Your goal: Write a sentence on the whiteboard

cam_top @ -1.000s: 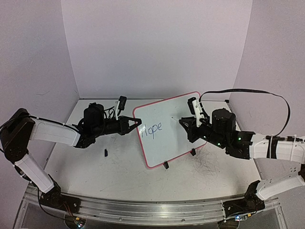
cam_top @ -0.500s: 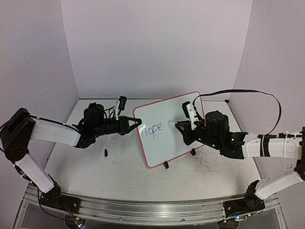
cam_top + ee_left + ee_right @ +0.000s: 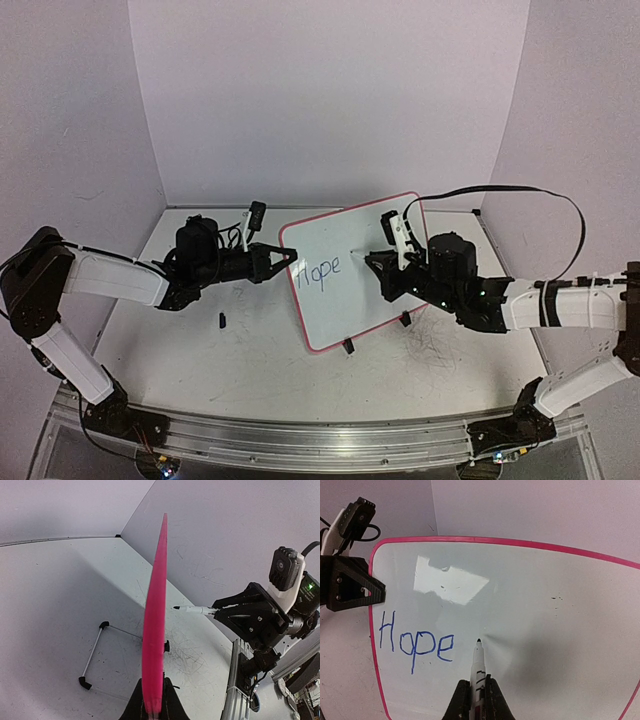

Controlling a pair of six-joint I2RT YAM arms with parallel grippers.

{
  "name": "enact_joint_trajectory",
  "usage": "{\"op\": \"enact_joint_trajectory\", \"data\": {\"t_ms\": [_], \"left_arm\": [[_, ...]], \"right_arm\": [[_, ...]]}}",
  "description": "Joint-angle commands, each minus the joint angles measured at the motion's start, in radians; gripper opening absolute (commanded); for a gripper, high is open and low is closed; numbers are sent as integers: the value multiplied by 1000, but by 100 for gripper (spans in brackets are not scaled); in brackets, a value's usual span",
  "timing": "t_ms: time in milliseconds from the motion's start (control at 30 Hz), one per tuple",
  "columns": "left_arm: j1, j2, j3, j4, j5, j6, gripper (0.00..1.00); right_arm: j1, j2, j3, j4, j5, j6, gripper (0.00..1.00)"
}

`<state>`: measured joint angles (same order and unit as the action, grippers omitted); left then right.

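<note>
I'm clamping my left tool [image 3: 288, 258] on the board's [image 3: 355, 300] edge, steadying it upright on the worktop [image 3: 250, 350]. My right tool [image 3: 478, 699] is gripping a marker [image 3: 478, 662], poised beside the unfinished sentence [image 3: 417, 642], "Hope".

left gripper [image 3: 292, 257]: clamped, reaching right | right gripper [image 3: 376, 262]: clamped, reaching left

sentence [image 3: 416, 643] reads "Hope", on whiteboard [image 3: 560, 630]

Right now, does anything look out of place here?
Yes: a small black piece lies loose on the table left of the whiteboard, and dark scribbles mark the table right of it.
</note>
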<state>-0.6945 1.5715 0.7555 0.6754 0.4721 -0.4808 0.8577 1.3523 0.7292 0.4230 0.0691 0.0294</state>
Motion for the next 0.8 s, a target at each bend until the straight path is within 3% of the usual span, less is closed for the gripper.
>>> {"op": "enact_joint_trajectory", "data": {"t_ms": [0,767], "left_arm": [[3,9,-2,-3,-22,74,0],[3,11,6,-3,-23,78,0]], "right_arm": [[-5,7,33,64,26,12,0],[-11,33,38,70,50,19,0]]}}
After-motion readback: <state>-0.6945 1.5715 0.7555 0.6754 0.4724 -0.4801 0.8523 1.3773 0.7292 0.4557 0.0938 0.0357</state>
